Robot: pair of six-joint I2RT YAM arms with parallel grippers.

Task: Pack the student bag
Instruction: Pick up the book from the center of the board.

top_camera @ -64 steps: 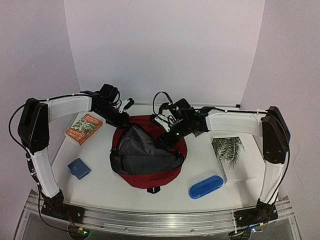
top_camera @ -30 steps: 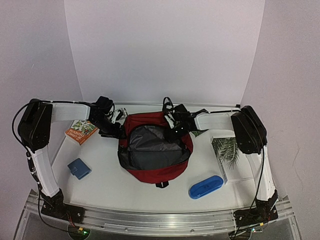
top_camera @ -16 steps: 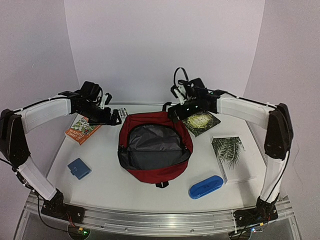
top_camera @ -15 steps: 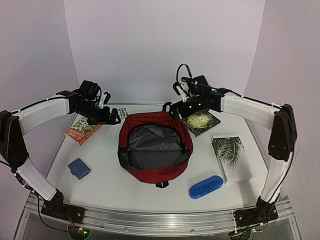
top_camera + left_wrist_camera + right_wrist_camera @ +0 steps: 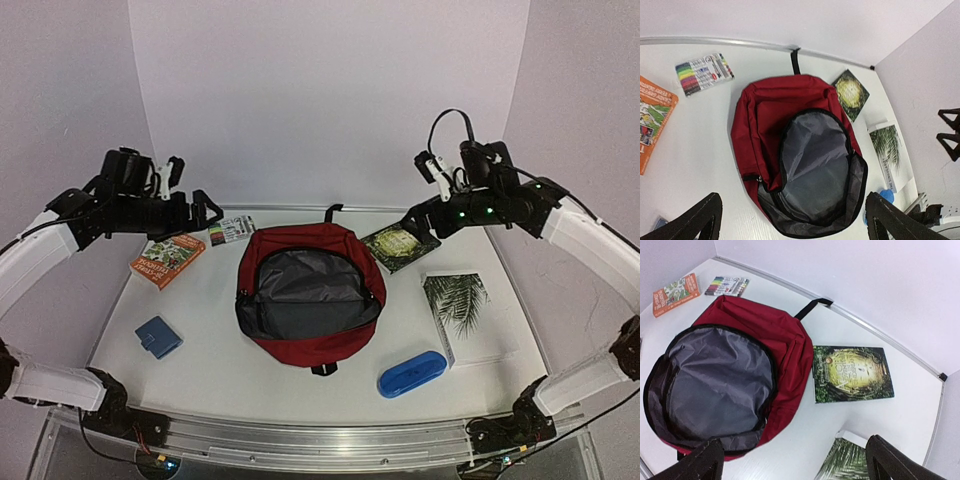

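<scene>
The student bag (image 5: 300, 243) lies flat mid-table, dark red, its mouth wide open and showing bare grey lining (image 5: 305, 298). Its black handle points to the back wall. My left gripper (image 5: 198, 205) hangs high over the back left, open and holding nothing, apart from the bag. My right gripper (image 5: 414, 213) hangs high over the back right, also open and holding nothing. From the left wrist view the bag (image 5: 765, 115) sits below the spread left gripper (image 5: 797, 222). In the right wrist view the bag (image 5: 780, 335) lies to the left below the right gripper (image 5: 797, 462).
An orange book (image 5: 167, 258) and a marker pack (image 5: 231, 230) lie back left, with a small blue wallet (image 5: 158, 337) at front left. A green book (image 5: 400, 245) lies right of the bag. A palm-leaf book (image 5: 458, 310) and a blue oblong case (image 5: 411, 373) lie at front right.
The left gripper let go of the bag's top edge, both grippers opened wide, then rose and swung outward. The bag shifted slightly toward the back and settled open.
</scene>
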